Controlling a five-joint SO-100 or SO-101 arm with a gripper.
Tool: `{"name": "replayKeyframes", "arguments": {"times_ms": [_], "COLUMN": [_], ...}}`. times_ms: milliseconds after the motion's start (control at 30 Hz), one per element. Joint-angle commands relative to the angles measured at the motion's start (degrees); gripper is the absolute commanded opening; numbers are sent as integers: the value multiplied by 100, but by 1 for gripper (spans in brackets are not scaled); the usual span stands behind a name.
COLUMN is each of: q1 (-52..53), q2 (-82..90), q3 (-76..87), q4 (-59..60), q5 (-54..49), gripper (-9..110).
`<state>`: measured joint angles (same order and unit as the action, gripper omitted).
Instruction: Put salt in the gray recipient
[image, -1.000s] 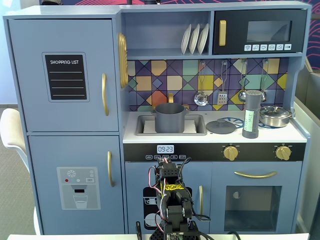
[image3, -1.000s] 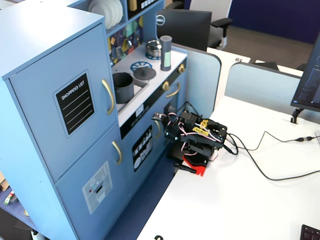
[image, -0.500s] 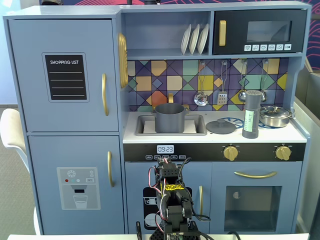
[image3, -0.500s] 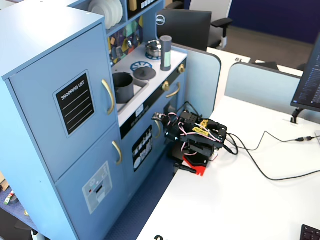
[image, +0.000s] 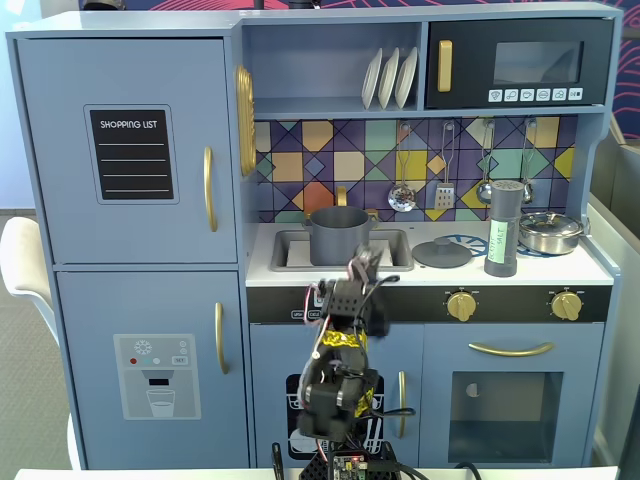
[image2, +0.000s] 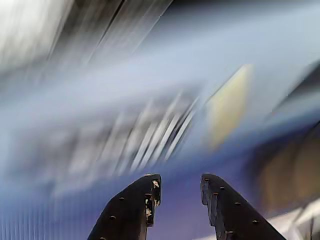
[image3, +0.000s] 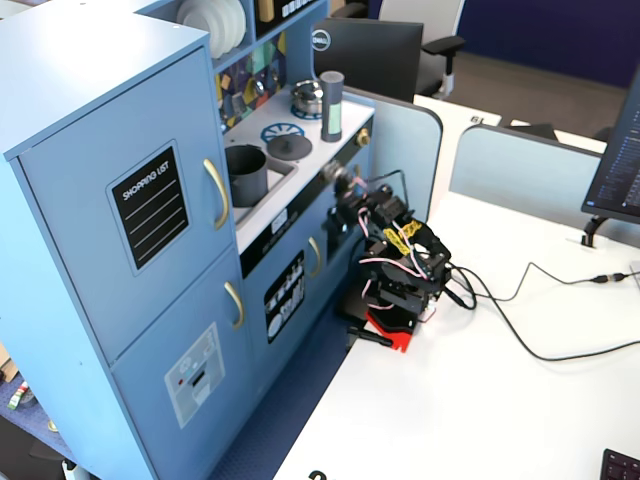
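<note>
matte gray recipient (image: 338, 236), shiny steel pan (image: 550, 231), matte salt (image: 502, 228)

An office was shown: a blue toy kitchen (image3: 150, 230) was set against a white desk (image3: 500, 410), with partition panels (image3: 520, 165), an office chair (image3: 375, 50) and a monitor (image3: 620, 160) behind that desk.

The wrist view is motion-blurred throughout; nothing beyond the tool (image2: 180, 192) can be identified; its two fingers are cut off by the bottom edge. In a fixed view the arm (image: 338, 390) covers part of the oven panel, and its base is cut off below; the salt (image3: 332, 105) label is too small to read.
</note>
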<state>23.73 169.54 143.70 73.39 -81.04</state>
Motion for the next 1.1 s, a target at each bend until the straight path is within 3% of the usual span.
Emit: {"name": "replayKeyframes", "arguments": {"times_ms": [0,167,333,467,767,1067], "q1": [1600,2751,2663,2646,2812,2979], "q2": [-44,-70,-861,-1731,-2786,-3937], "q3": [-976,-1028,-1143,-1582,-1986,-2865], "q4": [-360,-1775,-3894,-4799,-6082,-6240], "q5": [-475,-765,-773,-905,-545,-615], "gripper": [0,0,0,0,26,35]}}
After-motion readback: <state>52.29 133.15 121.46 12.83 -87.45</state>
